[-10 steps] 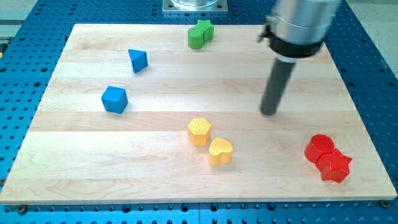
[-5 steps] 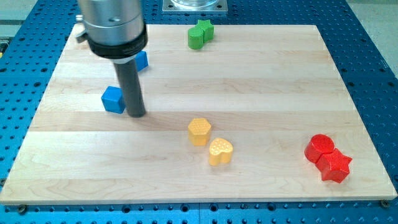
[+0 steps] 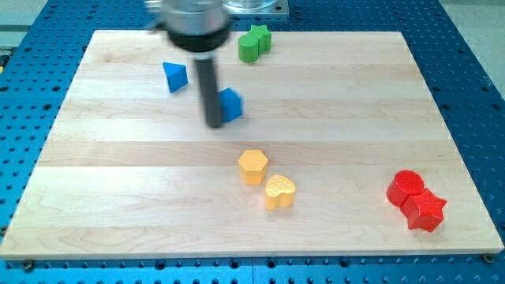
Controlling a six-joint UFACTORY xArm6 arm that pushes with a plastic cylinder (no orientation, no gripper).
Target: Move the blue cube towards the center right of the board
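Observation:
The blue cube [image 3: 231, 104] lies on the wooden board [image 3: 118, 181], above the board's middle and a little to its left. My tip [image 3: 215, 123] touches the cube's left side. The rod and the arm above it look blurred. The rod hides part of the cube's left face.
A blue triangular block [image 3: 175, 76] lies at upper left. Two green blocks [image 3: 253, 42] sit at the top edge. A yellow hexagon [image 3: 252, 166] and a yellow heart [image 3: 279, 192] lie below centre. A red cylinder [image 3: 405, 188] and a red star [image 3: 424, 210] sit at lower right.
My tip swept from the right side to the cube's left, then pushed it rightward and up the view. The cube has moved from the board's left towards the middle.

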